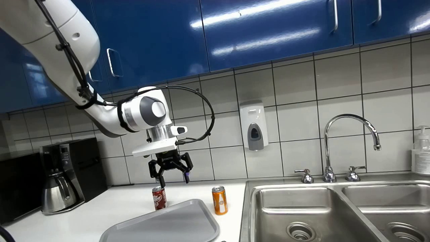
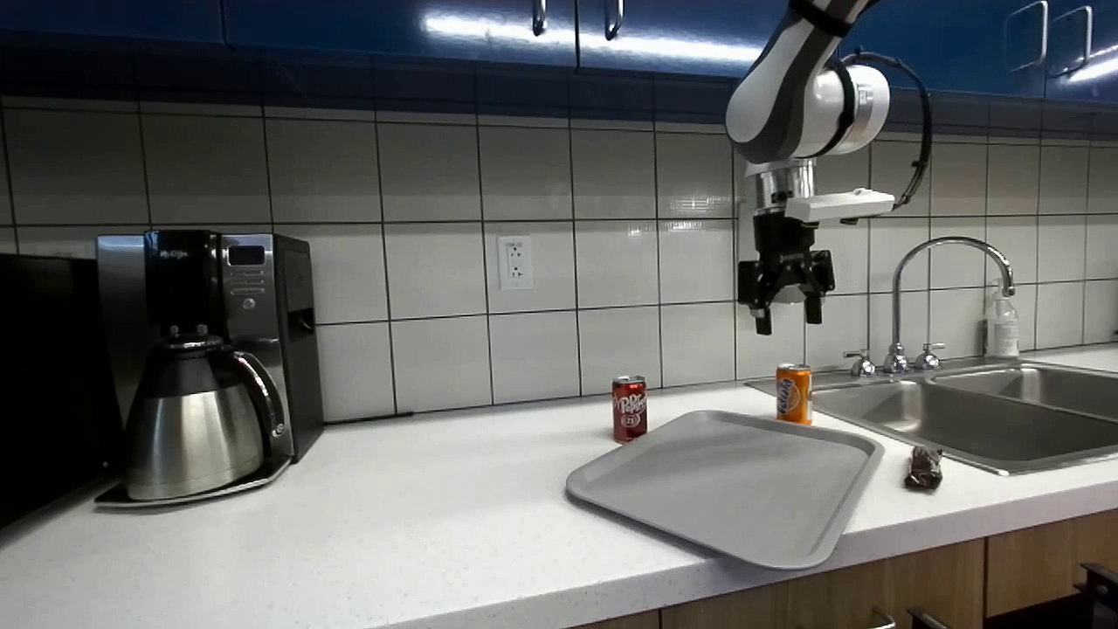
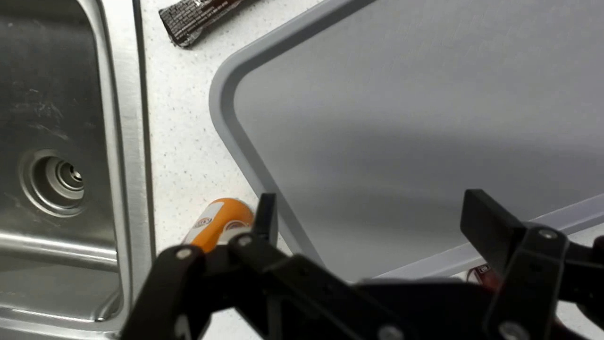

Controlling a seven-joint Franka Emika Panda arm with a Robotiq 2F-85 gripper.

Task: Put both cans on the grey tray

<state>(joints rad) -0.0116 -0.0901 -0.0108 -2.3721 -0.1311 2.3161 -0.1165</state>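
The red can (image 1: 159, 199) (image 2: 629, 411) stands upright on the white counter by the back edge of the grey tray (image 1: 168, 222) (image 2: 734, 489). The orange can (image 1: 220, 201) (image 2: 794, 396) stands upright on the counter beside the tray, on the sink side. My gripper (image 1: 174, 183) (image 2: 789, 323) is open and empty, pointing down above the level of the can tops. In the wrist view the gripper (image 3: 372, 212) spans over part of the tray (image 3: 401, 104). The orange can (image 3: 221, 222) is partly hidden by one finger. The red can (image 3: 488, 277) is mostly hidden by the other.
A steel double sink (image 1: 250, 215) (image 3: 130, 118) with a tall faucet (image 1: 327, 144) lies beside the orange can. A dark wrapper (image 2: 923, 468) (image 3: 198, 19) lies between tray and sink. A coffee maker with a steel pot (image 2: 196, 419) stands at the far end. The tray's front corner reaches the counter edge.
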